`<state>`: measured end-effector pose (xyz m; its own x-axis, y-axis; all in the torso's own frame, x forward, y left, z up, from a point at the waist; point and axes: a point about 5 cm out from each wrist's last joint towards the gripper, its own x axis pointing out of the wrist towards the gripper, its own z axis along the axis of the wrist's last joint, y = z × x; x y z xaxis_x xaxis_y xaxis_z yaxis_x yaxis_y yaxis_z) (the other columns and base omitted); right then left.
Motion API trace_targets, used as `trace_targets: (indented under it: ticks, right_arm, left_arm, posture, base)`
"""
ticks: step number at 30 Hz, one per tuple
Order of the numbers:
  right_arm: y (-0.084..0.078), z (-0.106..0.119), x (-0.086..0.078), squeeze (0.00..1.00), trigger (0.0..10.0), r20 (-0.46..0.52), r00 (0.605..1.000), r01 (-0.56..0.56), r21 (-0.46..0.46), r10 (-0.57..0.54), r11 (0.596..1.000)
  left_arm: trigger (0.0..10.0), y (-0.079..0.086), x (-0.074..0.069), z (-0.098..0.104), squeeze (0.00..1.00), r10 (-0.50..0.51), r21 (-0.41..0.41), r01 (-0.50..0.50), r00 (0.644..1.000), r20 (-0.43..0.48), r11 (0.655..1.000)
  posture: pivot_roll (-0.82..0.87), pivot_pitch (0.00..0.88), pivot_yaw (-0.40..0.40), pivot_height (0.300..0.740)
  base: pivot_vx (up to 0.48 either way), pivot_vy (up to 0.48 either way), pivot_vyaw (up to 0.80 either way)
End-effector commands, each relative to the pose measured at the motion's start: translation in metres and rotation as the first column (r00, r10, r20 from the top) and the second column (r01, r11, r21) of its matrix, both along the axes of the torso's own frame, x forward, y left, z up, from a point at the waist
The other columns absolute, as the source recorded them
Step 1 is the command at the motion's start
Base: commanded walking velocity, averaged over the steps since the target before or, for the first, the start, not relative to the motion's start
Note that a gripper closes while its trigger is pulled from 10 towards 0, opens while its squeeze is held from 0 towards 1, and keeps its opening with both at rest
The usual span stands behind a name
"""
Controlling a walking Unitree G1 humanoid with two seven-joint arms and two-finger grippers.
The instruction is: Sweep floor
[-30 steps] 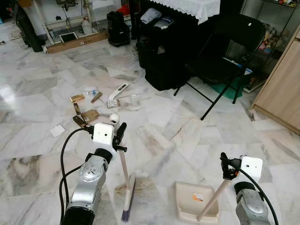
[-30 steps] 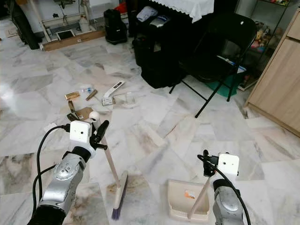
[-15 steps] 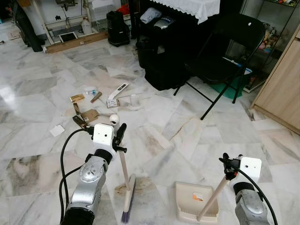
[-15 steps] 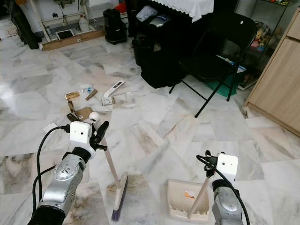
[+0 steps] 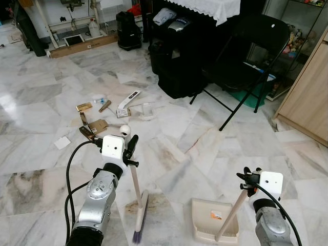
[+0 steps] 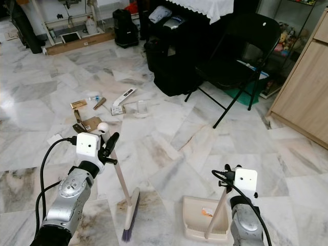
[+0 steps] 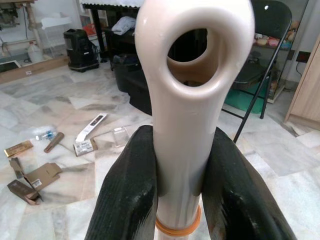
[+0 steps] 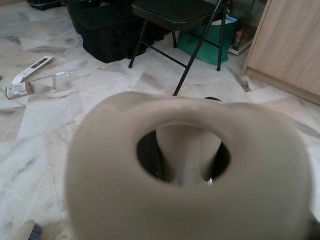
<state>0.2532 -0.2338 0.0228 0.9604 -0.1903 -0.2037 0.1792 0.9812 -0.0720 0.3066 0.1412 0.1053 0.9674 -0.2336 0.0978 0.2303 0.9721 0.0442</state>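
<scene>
Left eye view: I see a glossy marble floor [image 5: 205,148], grey and white veined, with brown stains near my feet. My left gripper [image 5: 130,148] pinches the broom handle [image 5: 134,177] just under its rounded top; the broom [image 5: 139,215] stands nearly upright, bristles on the floor to the right of my left arm. My right gripper [image 5: 245,183] is at the top of the dustpan handle [image 5: 231,214], its fingers closed around it. The beige dustpan [image 5: 214,220] sits flat on the floor just beside the broom head, apart from it. Litter [image 5: 100,115], small boxes, a card and a clear wrapper, lies scattered on the floor well ahead of the broom. A black folding chair [image 5: 251,51] and black bags [image 5: 177,66] stand farther back, with a wooden cabinet [image 5: 307,97] at the right edge.

Right eye view: same scene, nothing extra.

Left wrist view: both black fingers [image 7: 131,195] are pressed on the cream handle below its hanging hole.

Right wrist view: the dustpan handle's looped end is blurred and close; chair legs and floor behind.
</scene>
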Motion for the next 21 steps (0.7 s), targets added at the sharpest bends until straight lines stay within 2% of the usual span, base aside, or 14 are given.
trace_targets:
  ticks: [1, 9, 18, 19, 21]
  right_arm:
    - [0.0027, -0.0011, 0.0005, 0.0, 0.0, -0.006, 1.0, -0.011, -0.005, 0.011, 1.0]
    - [0.0064, 0.0069, 0.0064, 0.0, 0.0, 0.028, 0.999, -0.031, -0.015, 0.032, 0.999]
    - [0.0039, 0.0041, 0.0059, 0.0, 0.0, 0.009, 1.0, -0.003, -0.011, 0.003, 1.0]
    - [0.0013, 0.0029, 0.005, 0.0, 10.0, -0.001, 1.0, 0.014, -0.017, -0.014, 1.0]
    - [0.0003, 0.0026, 0.0046, 0.0, 10.0, -0.005, 1.0, 0.02, -0.018, -0.02, 1.0]
  left_arm:
    - [10.0, 0.0, 0.0017, 0.0084, 0.0, -0.008, 0.015, 0.007, 0.999, 0.036, 1.0]
    - [10.0, -0.0012, 0.0024, 0.0088, 0.0, -0.012, 0.015, 0.011, 0.999, 0.037, 1.0]
    - [10.0, -0.0011, 0.0022, 0.0089, 0.0, -0.01, 0.016, 0.009, 0.999, 0.037, 1.0]
    - [10.0, -0.001, 0.0021, 0.0087, 0.0, -0.01, 0.016, 0.009, 0.999, 0.037, 1.0]
    - [10.0, -0.001, 0.0021, 0.0087, 0.0, -0.01, 0.016, 0.009, 0.999, 0.037, 1.0]
  posture:
    - [0.05, 0.079, 0.027, 0.74]
    - [0.04, 0.078, 0.027, 0.74]
    - [0.05, 0.078, 0.026, 0.74]
    - [0.05, 0.079, 0.027, 0.74]
    - [0.04, 0.08, 0.027, 0.74]
  base:
    - [0.0, 0.0, 0.0]
    - [0.0, 0.0, 0.0]
    - [0.0, 0.0, 0.0]
    - [0.0, 0.0, 0.0]
    - [0.0, 0.0, 0.0]
